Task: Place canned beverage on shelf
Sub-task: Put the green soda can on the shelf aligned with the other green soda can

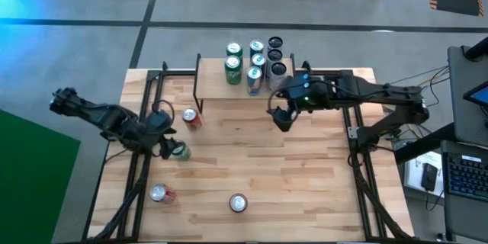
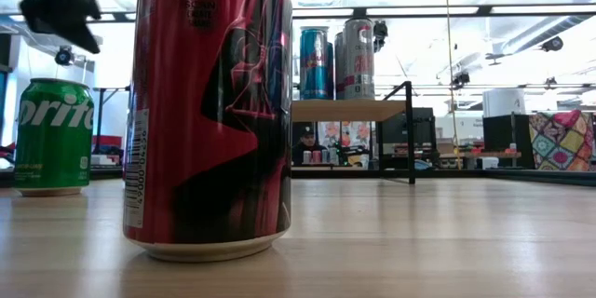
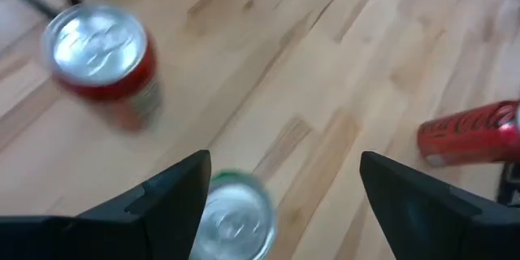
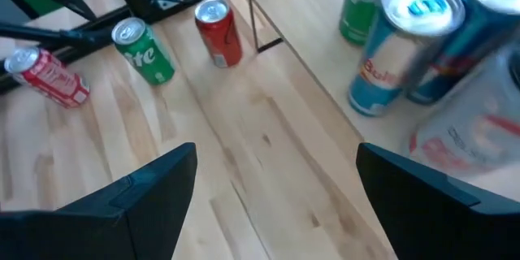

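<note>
Your left gripper [image 1: 169, 149] hangs right over the green can [image 1: 180, 151] at the table's left side, jaws spread wide and holding nothing; in the left wrist view the can's silver top sits low between the two fingers [image 3: 175, 203], nearer one of them. Centre it first, so both pads meet the wall evenly, then come straight down and close around the middle of the body, not the rim. Keep the can upright as you lift; it looks smooth and could slip if pinched high.

The shelf [image 1: 221, 90] stands at the far edge of the table and already carries a cluster of cans [image 1: 255, 62] on its right half. Aim for the bare left part of the top and clear the red can [image 1: 191, 118] standing on your way there.

Your right gripper [image 1: 279, 116] waits just in front of the shelf, also wide open and empty. Give it room.
</note>
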Controlling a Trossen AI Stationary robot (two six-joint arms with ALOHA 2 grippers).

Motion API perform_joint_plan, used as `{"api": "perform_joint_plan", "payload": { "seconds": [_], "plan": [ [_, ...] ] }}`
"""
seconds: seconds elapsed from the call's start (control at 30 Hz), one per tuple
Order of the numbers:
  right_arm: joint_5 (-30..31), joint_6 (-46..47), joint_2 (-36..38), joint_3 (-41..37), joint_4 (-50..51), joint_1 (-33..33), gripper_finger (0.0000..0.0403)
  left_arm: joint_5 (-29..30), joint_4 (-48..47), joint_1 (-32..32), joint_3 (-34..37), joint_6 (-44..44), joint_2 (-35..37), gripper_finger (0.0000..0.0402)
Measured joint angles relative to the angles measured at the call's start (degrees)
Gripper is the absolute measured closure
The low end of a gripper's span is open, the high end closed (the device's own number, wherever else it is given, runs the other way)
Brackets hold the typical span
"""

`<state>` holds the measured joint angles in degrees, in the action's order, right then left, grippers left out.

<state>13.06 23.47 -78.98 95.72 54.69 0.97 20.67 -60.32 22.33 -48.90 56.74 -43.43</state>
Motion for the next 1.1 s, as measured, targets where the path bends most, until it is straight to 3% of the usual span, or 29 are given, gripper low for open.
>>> {"api": "perform_joint_plan", "payload": {
  "seconds": [0.23, 0.5, 0.83, 1.1],
  "plan": [
    [0.02, 6.02, 6.1, -9.84, -5.15, -2.24, 0.0076, 0.87, -3.57, 1.16, 0.0, -0.2, 0.44, 0.01],
    [1.51, 10.1, 9.57, -17.51, -13.49, -5.74, 0.0076, -3.53, -5.35, 1.16, 0.01, -5.42, 0.18, 0.0099],
    [3.72, 12.61, 9.64, -20.2, -14.67, -7.51, 0.0076, -4.92, -6.9, 1.16, 1.59, -11.72, 1.8, 0.0099],
    [5.03, 11.53, 9.53, -20.63, -19.52, -8.26, 0.0076, -7.52, -5.19, 1.16, 6.78, -12.84, 1.74, 0.0099]
  ]
}}
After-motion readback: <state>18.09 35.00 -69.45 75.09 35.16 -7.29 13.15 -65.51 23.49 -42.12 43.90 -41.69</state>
